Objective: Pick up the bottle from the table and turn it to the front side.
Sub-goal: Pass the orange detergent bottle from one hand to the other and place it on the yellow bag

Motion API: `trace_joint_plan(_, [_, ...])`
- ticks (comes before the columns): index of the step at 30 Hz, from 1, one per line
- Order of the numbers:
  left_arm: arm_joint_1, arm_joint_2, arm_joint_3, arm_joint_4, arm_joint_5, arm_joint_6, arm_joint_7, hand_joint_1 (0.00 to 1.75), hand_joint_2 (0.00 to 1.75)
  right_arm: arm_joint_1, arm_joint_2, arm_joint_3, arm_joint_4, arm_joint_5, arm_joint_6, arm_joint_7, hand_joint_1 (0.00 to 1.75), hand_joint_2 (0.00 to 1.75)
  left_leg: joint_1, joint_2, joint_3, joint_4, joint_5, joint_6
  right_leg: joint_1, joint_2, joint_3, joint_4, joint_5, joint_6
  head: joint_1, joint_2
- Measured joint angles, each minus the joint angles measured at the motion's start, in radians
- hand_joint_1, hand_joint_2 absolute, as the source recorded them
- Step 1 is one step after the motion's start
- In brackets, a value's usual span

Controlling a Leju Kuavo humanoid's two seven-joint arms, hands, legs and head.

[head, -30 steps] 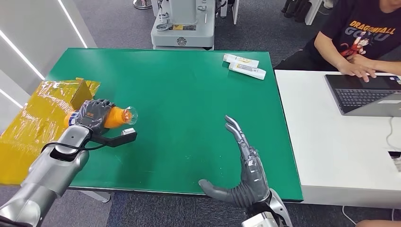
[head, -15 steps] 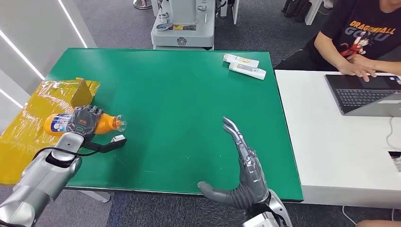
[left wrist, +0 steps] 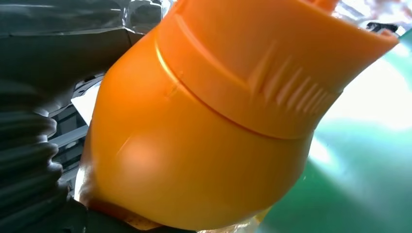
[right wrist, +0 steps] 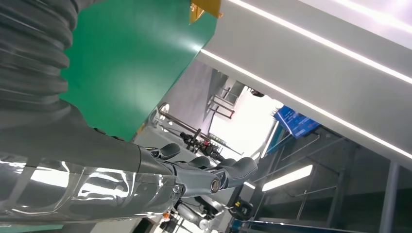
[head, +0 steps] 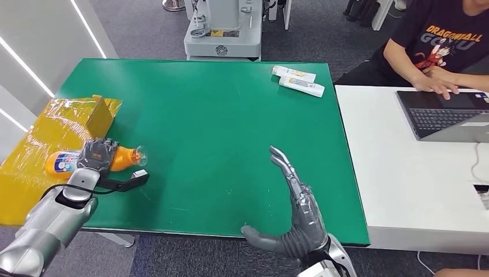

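Head view showed the left robot hand (head: pixel 98 154) wrapped around the middle of an orange bottle (head: pixel 118 158), its dark fingers closed over the glossy plastic. The bottle lay on its side at the left edge of the green worktop (head: pixel 219 115), its clear cap end pointing toward the worktop's middle and its white-and-blue labelled base reaching over a crinkled, film-wrapped yellow box (head: pixel 40 144). Whether it rested on the surface or hung just above it could not be told. From the left wrist, the bottle (left wrist: pixel 204 126) appeared as a smooth, rounded orange shoulder with a ribbed band — pressed close against the ribbed grey cover of the hand.

The right robot hand (head: pixel 297 213) stood on edge near the worktop's front edge, fingers straight and spread, thumb out, holding nothing. At the far side lay two flat white tubes (head: pixel 300 81), side by side. A person (head: pixel 438 46) in a black printed shirt sat at a white desk (head: pixel 403 173) — hands on a laptop (head: pixel 447 112).
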Motion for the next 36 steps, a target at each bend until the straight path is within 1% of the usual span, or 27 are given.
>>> trace_joint_plan(1, [0.001, 0.0, 0.001, 0.004, 0.0, 0.0, 0.005, 1.62, 1.75, 0.001, 0.0, 0.0, 0.0, -0.002, 0.003, 0.0, 0.0, 1.75, 0.0, 0.0, 0.0, 0.0, 0.0, 0.0, 0.0, 0.0, 0.0, 0.0, 0.0, 0.0, 0.0, 0.0])
trace_joint_plan(2, [0.003, 0.0, 0.002, 0.007, -0.001, 0.001, 0.009, 1.51, 1.75, 0.001, 0.0, 0.0, 0.0, -0.004, 0.006, 0.0, 0.0, 1.75, 0.0, 0.0, 0.0, 0.0, 0.0, 0.0, 0.0, 0.0, 0.0, 0.0, 0.0, 0.0, 0.0, 0.0])
trace_joint_plan(3, [0.005, 0.0, 0.004, 0.01, -0.001, 0.002, 0.013, 1.07, 1.75, 0.001, 0.0, 0.0, 0.0, -0.006, 0.008, 0.0, 0.0, 1.75, 0.0, 0.0, 0.0, 0.0, 0.0, 0.0, 0.0, 0.0, 0.0, 0.0, 0.0, 0.0, 0.0, 0.0])
trace_joint_plan(4, [0.007, 0.0, 0.006, 0.012, -0.001, 0.004, 0.017, 0.69, 1.75, 0.001, 0.0, 0.0, 0.001, -0.008, 0.01, 0.0, 0.0, 1.75, 0.0, 0.0, 0.0, 0.0, 0.0, 0.0, 0.0, 0.0, 0.0, 0.0, 0.0, 0.0, 0.0, 0.0])
trace_joint_plan(5, [0.009, 0.0, 0.01, 0.014, -0.002, 0.007, 0.019, 0.32, 1.75, 0.001, 0.0, 0.0, 0.002, -0.01, 0.012, -0.001, 0.0, 1.75, 0.0, 0.0, 0.0, 0.0, 0.0, 0.0, 0.0, 0.0, 0.0, 0.0, 0.0, 0.0, 0.0, 0.0])
trace_joint_plan(6, [0.012, 0.0, 0.013, 0.016, -0.002, 0.011, 0.021, 0.0, 1.75, 0.0, 0.0, 0.0, 0.003, -0.012, 0.014, -0.001, 0.0, 1.75, 0.0, 0.0, 0.0, 0.0, 0.0, 0.0, 0.0, 0.0, 0.0, 0.0, 0.0, 0.0, 0.0, 0.0])
trace_joint_plan(23, [0.046, -0.005, 0.04, 0.038, -0.001, 0.083, 0.022, 0.0, 1.75, -0.018, 0.011, 0.0, 0.037, -0.04, 0.012, -0.01, 0.0, 1.75, 0.0, 0.0, 0.0, 0.0, 0.0, 0.0, 0.0, 0.0, 0.0, 0.0, 0.0, 0.0, 0.0, 0.0])
trace_joint_plan(26, [0.05, -0.007, 0.052, 0.039, -0.001, 0.109, 0.022, 0.0, 1.75, -0.021, 0.011, 0.0, 0.042, -0.047, 0.008, -0.013, 0.0, 1.75, 0.0, 0.0, 0.0, 0.0, 0.0, 0.0, 0.0, 0.0, 0.0, 0.0, 0.0, 0.0, 0.0, 0.0])
trace_joint_plan(29, [0.055, -0.011, 0.079, 0.039, 0.008, 0.172, 0.019, 0.0, 1.75, -0.023, 0.011, 0.0, 0.045, -0.049, 0.002, -0.015, 0.0, 1.75, 0.0, 0.0, 0.0, 0.0, 0.0, 0.0, 0.0, 0.0, 0.0, 0.0, 0.0, 0.0, 0.0, 0.0])
trace_joint_plan(30, [0.058, -0.014, 0.094, 0.038, 0.016, 0.206, 0.014, 0.0, 1.75, -0.023, 0.011, 0.0, 0.046, -0.049, 0.0, -0.015, 0.0, 1.75, 0.0, 0.0, 0.0, 0.0, 0.0, 0.0, 0.0, 0.0, 0.0, 0.0, 0.0, 0.0, 0.0, 0.0])
trace_joint_plan(32, [0.07, -0.02, 0.132, 0.024, 0.051, 0.302, -0.01, 0.0, 1.75, -0.023, 0.011, 0.0, 0.047, -0.049, -0.005, -0.015, 0.0, 1.75, 0.0, 0.0, 0.0, 0.0, 0.0, 0.0, 0.0, 0.0, 0.0, 0.0, 0.0, 0.0, 0.0, 0.0])
trace_joint_plan(34, [0.086, -0.029, 0.178, -0.01, 0.09, 0.391, -0.041, 0.0, 1.75, -0.023, 0.011, 0.0, 0.047, -0.049, -0.011, -0.015, 0.0, 1.75, 0.0, 0.0, 0.0, 0.0, 0.0, 0.0, 0.0, 0.0, 0.0, 0.0, 0.0, 0.0, 0.0, 0.0])
trace_joint_plan(36, [0.102, -0.038, 0.228, -0.056, 0.112, 0.433, -0.072, 0.0, 1.75, -0.024, 0.011, 0.0, 0.048, -0.05, -0.017, -0.015, 0.0, 1.75, 0.0, 0.0, 0.0, 0.0, 0.0, 0.0, 0.0, 0.0, 0.0, 0.0, 0.0, 0.0, 0.0, 0.0])
